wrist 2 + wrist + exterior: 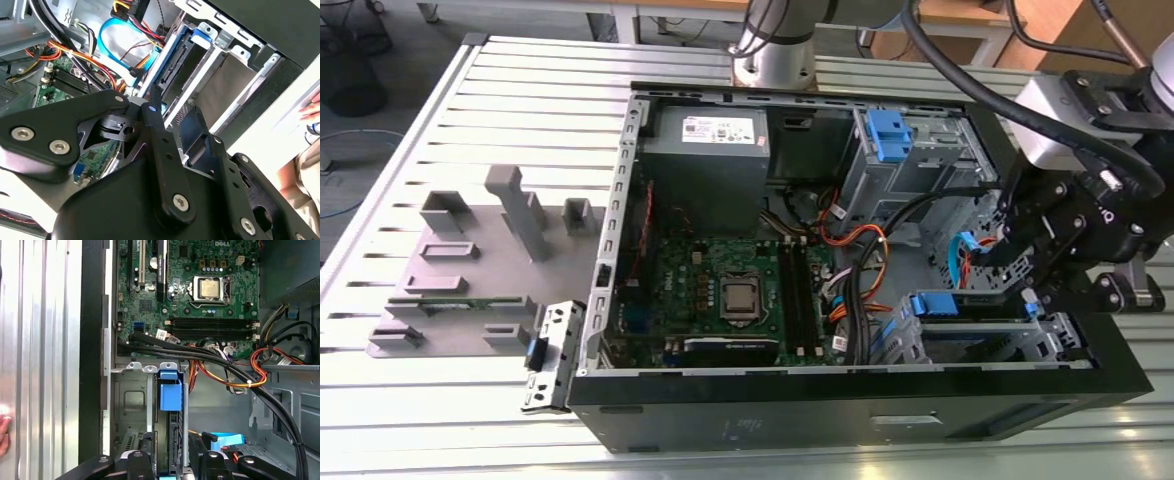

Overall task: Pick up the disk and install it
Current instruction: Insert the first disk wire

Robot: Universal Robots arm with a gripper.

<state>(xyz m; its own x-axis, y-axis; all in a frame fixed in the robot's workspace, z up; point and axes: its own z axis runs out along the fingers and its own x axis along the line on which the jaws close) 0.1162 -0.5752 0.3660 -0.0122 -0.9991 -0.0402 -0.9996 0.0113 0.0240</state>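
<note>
The disk [172, 440] is standing on edge in a slot of the metal drive cage [130, 400], at the front corner of the case toward the exterior view's right. You are looking down on a slatted metal table [480, 100] carrying an open black computer case [854, 400]. Inside it, a grey power supply [707, 150] is sitting behind the green motherboard [720, 270]. The gripper [1034, 295] is hanging low over the cage, straddling the disk's upper edge, and you cannot tell whether it is clamping it. A blue latch [170, 392] is showing just beside the disk.
</note>
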